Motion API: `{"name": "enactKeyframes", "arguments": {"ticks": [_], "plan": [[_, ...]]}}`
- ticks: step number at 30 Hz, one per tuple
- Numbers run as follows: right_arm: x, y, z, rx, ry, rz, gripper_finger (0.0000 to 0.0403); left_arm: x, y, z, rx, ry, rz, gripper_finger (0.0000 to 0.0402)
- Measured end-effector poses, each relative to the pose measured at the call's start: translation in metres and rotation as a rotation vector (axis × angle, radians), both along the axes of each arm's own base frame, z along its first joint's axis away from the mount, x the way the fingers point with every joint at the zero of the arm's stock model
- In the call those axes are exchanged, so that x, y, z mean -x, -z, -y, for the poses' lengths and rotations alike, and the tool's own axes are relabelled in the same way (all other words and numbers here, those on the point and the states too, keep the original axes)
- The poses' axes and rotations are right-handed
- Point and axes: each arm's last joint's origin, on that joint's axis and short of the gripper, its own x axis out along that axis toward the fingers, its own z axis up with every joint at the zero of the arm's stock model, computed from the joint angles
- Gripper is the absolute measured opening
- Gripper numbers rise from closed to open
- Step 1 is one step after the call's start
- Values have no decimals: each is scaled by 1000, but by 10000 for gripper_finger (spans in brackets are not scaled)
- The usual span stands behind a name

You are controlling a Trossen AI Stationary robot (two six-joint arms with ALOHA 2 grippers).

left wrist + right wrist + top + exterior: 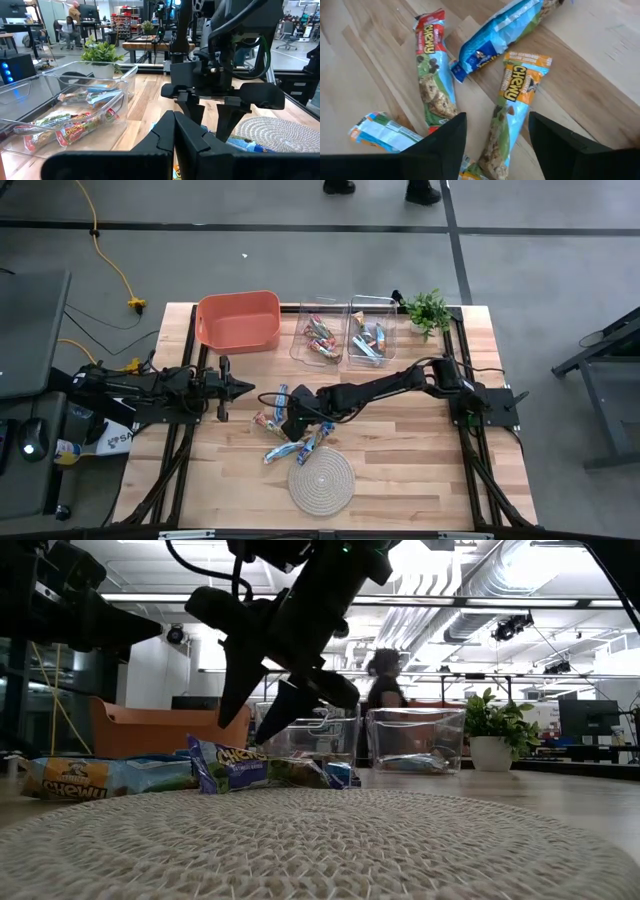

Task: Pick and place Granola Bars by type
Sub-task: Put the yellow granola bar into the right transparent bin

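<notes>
Orange-topped bar (512, 112) between right end effector (496, 137) fingers, spread apart, unheld; left end effector (243, 388) closed.

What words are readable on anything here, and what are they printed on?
"CHEWY": orange-topped granola bar, right wrist view.
"CHEWY", partly cut off: blue-wrapped bar, low view.
"CHEWY", last letter hidden: tan bar, low view.
Red-topped bar: small print, blurred.
Bars in the clear bin: unreadable.

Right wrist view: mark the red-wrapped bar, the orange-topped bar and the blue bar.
red-wrapped bar (434, 75), right wrist view, middle of wrapper.
orange-topped bar (516, 97), right wrist view, on its "Chewy" lettering.
blue bar (500, 35), right wrist view, middle of wrapper.
</notes>
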Motion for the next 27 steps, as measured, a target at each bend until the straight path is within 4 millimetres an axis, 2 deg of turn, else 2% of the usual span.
{"name": "enactKeyframes", "arguments": {"ticks": [10,16,27], "plan": [[0,9,-1,10,-8,-28,259,0,0,0,0,0,0,0],[-1,19,-6,22,-54,-56,262,0,0,0,0,0,0,0],[0,20,-5,118,-103,-67,262,0,0,0,0,0,0,0]]}}
